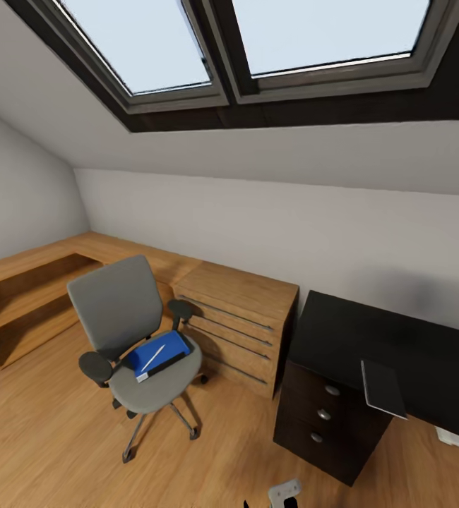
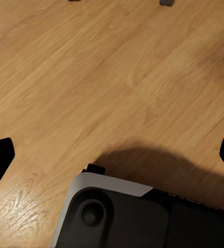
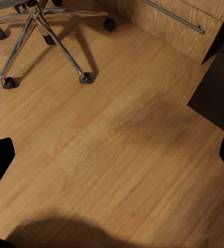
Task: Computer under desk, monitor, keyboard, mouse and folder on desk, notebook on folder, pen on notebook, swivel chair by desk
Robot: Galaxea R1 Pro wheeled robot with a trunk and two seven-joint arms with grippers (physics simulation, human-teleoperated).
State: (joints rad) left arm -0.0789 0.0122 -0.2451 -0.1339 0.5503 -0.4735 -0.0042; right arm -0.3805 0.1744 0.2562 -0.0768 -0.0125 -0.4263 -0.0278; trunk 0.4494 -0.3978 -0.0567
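The grey swivel chair [image 1: 120, 310] stands on the wood floor left of centre, apart from the desk. On its seat lies the blue folder [image 1: 160, 353] with a slim white pen [image 1: 153, 355] on top. At the right is the glossy black desk [image 1: 371, 339], and the grey notebook [image 1: 383, 388] lies at its front edge, slightly overhanging. My left gripper [image 2: 112, 160] is open over bare floor. My right gripper [image 3: 112, 160] is also open, above the floor near the chair's chrome base [image 3: 40, 31]. The computer is partly in view under the desk; the monitor, keyboard and mouse are out of view.
Oak drawers [image 1: 240, 317] stand between chair and desk, with low oak shelving [image 1: 25, 296] along the left wall. A black drawer unit [image 1: 325, 416] sits under the desk's left end. A skylight [image 1: 258, 42] is set in the sloped ceiling. My own base [image 2: 122, 217] is below the left gripper.
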